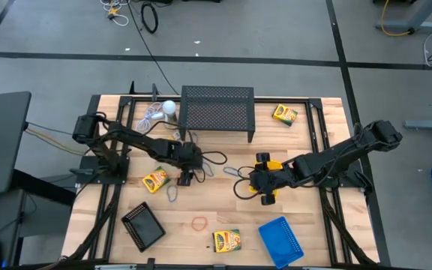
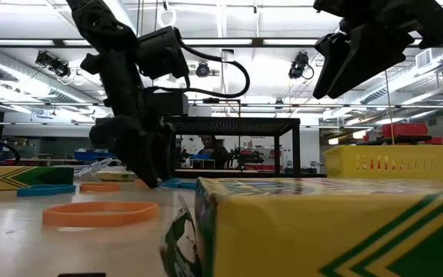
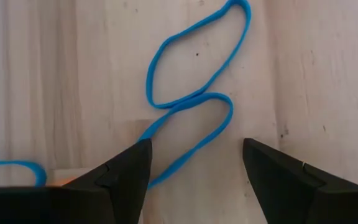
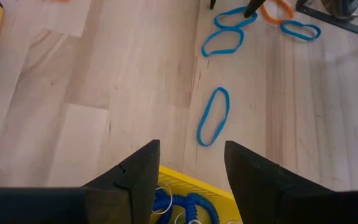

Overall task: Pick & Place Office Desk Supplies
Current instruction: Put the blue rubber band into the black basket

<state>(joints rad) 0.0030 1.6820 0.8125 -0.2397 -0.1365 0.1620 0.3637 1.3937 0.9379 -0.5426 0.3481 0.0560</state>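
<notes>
Low over the wood, the left gripper [image 3: 194,171] stands with jaws wide and empty, straddling the near end of a twisted blue rubber band [image 3: 194,81] that lies flat on the table [image 1: 313,225]; the step in hand looks to be picking up this loop, and to do it well the fingers should go straight down until the tips touch the wood, one strand between them, then close slowly, since so thin a band slips out easily; farther across the table, the right gripper [image 4: 185,165] hovers moderately open and holding nothing above the yellow tray [image 4: 185,186], which already holds blue coiled cords with metal rings; another blue band [image 4: 213,117] lies just beyond it; the blue tray [image 1: 281,240] and black tray [image 1: 142,225] sit near the table's front edge.
</notes>
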